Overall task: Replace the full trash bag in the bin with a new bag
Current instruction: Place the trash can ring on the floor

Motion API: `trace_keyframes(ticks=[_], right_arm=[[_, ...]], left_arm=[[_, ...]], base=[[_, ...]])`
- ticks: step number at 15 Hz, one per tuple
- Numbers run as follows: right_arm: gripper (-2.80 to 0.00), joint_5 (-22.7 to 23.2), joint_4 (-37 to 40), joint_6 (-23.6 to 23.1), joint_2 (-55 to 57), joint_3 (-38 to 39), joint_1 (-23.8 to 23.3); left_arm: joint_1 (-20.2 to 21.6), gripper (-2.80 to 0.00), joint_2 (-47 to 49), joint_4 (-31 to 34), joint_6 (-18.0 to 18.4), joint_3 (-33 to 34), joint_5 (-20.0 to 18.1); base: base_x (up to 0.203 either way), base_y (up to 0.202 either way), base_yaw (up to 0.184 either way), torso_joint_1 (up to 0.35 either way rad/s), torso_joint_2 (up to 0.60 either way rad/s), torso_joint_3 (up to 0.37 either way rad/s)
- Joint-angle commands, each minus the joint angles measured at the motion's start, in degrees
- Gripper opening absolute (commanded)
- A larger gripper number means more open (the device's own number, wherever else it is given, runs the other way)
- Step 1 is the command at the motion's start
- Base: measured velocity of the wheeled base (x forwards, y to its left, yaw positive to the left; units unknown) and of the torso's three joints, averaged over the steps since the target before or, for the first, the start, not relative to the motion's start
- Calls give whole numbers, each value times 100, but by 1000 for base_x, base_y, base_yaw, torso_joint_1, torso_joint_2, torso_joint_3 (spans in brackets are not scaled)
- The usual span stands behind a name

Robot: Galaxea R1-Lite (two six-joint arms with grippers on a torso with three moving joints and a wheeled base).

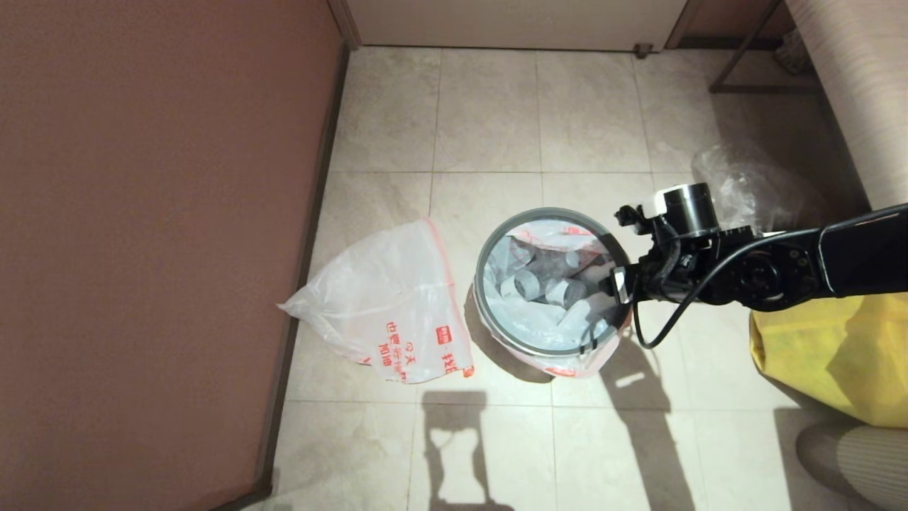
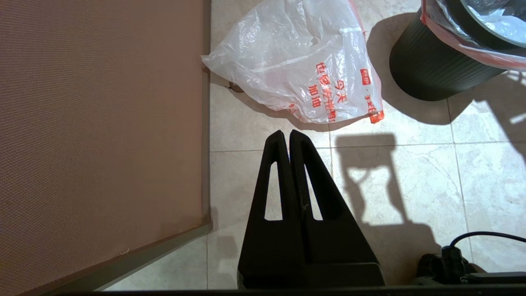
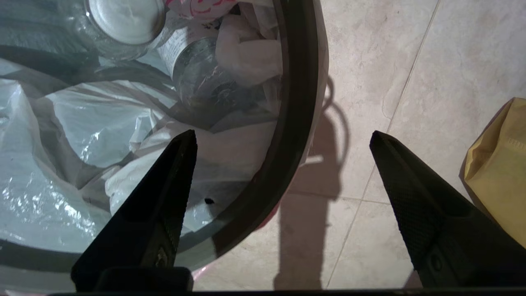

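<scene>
Over on the left, the new bag lies limp on the tiled floor by the brown wall panel, red print facing up, just beside the bin. Only the left wrist view shows the left tool: it hangs above the floor short of that bag, fingers pressed together, gripping nothing. That view also catches the bin's dark ribbed side, hidden from the head camera. Centre now: the full trash bag sits inside the bin, translucent white, pale grey tubes showing through, its orange-red rim folded out under the grey ring. The right tool hovers over the bin's right edge, spread wide, one finger above the bag, the other outside the ring, holding nothing. Far right, a yellow bag sits on the floor.
</scene>
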Motion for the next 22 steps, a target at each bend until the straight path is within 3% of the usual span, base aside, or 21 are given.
trace_keyframes(ticks=[1, 2, 14, 22], right_arm=[[0, -19, 2, -1, 237, -182, -4], [-280, -21, 3, 0, 293, -266, -14], [-280, -267, 88, -9, -42, -282, -18], [-280, -208, 596, 25, -640, -283, 35]], left_arm=[[1, -280, 7, -6, 2, 0, 1], [1, -280, 7, -6, 2, 0, 1], [1, -280, 7, -1, 2, 0, 1], [1, -280, 7, -7, 2, 0, 1]], base=[[0, 0, 0, 0, 0, 0], [0, 0, 0, 0, 0, 0], [0, 0, 0, 0, 0, 0], [0, 0, 0, 0, 0, 0]])
